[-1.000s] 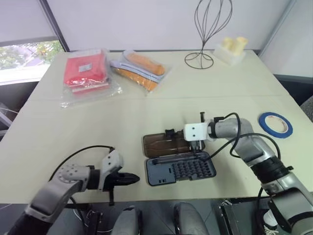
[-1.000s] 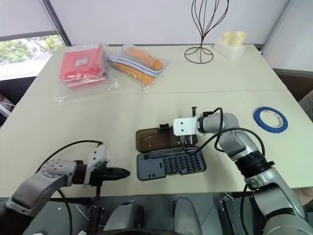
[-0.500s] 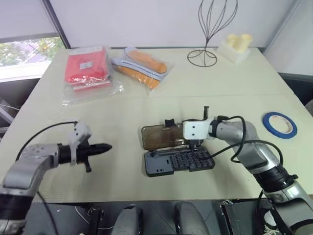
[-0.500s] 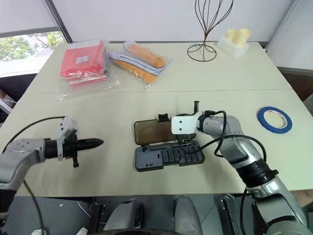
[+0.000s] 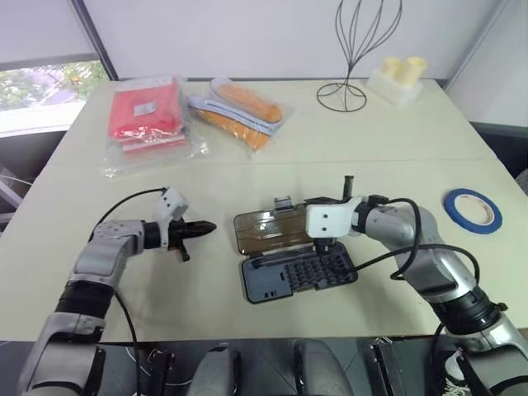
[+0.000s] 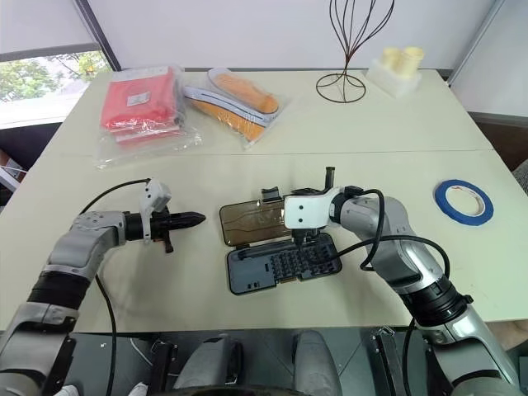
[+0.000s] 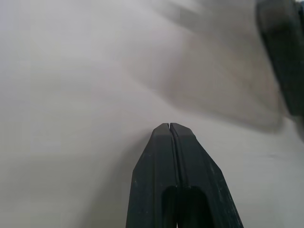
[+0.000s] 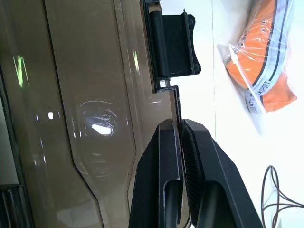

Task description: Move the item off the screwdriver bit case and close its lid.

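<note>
The blue tape [image 5: 472, 209] already lies on the tabletop [image 5: 247, 177] well apart from the screwdriver bit case [image 5: 299, 275], so only closing remains. The right gripper [image 8: 179, 130] pinches the edge of the lid [image 6: 254, 225], seemingly near its latch tab, to swing it over. The left gripper [image 6: 195, 219], pressed together and empty, hovers beside the case, probably to steady it.

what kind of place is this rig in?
Likely an office or lab room set up for testing, not a workshop: one pale table against plain white walls, a window with a roller blind, and unrelated props laid out, such as a wire stand, wrapped packets and a bit case.
</note>
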